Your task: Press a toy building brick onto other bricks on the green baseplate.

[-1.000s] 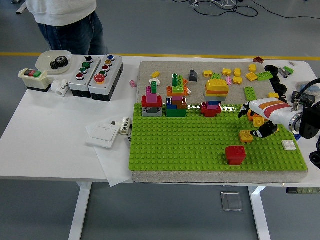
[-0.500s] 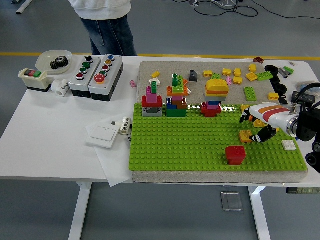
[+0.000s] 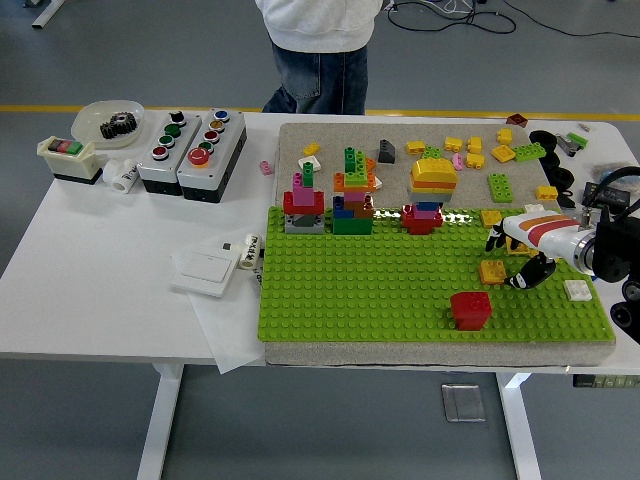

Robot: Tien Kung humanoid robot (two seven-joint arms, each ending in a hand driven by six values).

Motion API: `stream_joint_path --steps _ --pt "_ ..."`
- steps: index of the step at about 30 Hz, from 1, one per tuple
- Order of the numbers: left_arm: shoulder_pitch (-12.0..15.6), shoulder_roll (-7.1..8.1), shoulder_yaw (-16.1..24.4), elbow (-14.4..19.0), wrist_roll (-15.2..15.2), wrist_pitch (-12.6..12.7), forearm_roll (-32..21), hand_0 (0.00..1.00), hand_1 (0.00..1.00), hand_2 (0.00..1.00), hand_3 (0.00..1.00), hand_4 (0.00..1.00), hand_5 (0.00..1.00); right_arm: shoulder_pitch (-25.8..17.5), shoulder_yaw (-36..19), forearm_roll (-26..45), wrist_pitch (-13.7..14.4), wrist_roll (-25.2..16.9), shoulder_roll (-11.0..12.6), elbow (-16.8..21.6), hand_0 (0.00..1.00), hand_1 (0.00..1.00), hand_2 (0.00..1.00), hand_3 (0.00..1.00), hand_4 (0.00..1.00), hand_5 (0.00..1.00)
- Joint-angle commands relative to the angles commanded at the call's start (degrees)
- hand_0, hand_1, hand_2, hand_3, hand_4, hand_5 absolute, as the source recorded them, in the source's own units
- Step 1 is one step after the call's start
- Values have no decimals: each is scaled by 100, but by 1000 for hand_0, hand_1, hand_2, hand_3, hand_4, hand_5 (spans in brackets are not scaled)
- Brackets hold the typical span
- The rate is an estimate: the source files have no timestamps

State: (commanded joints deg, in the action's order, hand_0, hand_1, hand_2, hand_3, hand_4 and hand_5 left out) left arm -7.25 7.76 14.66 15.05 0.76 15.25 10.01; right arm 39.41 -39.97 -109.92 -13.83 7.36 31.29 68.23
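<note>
Right hand [image 3: 525, 255] low over the right end of the green baseplate [image 3: 380, 290], dark fingers [image 3: 530, 272] curled down beside a small orange brick [image 3: 492, 271]; impossible to tell whether touching it or closed on anything. Left hand out of view. Orange brick seated on the studs, just beyond a red brick [image 3: 470, 309] nearer the front edge, with a white brick [image 3: 577, 290] at the far right. Stacked bricks [image 3: 350, 192] along the plate's back edge, loose ones scattered on the grey mat [image 3: 330, 140] behind. By the look of it: light, rigid plastic, smooth-sided and apt to slip, not fragile. Best pinched across two opposite side walls, studs left clear, then pushed straight down from above. A person's legs [image 3: 320, 75] at the table's far side, hands unseen.
</note>
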Motion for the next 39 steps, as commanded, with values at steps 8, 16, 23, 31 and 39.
stream_joint_path --steps 8,16,23,31,39 --pt "10 1 13 -1 8 -2 16 798 885 902 757 792 762 -9 -55 121 -128 67 0 66 590 611 685 688 865 149" --pt "20 2 30 2 22 -1 48 798 885 902 757 792 762 -7 -44 222 -179 153 -75 40 589 608 687 692 868 154" --pt "22 4 41 5 26 1 74 798 885 902 756 792 762 -31 -55 226 -133 203 -139 -55 588 605 680 688 868 153" --pt "10 13 47 9 32 0 100 797 885 902 756 791 761 -56 -82 230 -96 268 -163 -79 581 595 670 684 877 177" --pt "9 11 46 7 35 -1 94 797 886 902 756 791 761 -80 -66 231 -77 314 -163 -94 508 498 552 576 794 151"
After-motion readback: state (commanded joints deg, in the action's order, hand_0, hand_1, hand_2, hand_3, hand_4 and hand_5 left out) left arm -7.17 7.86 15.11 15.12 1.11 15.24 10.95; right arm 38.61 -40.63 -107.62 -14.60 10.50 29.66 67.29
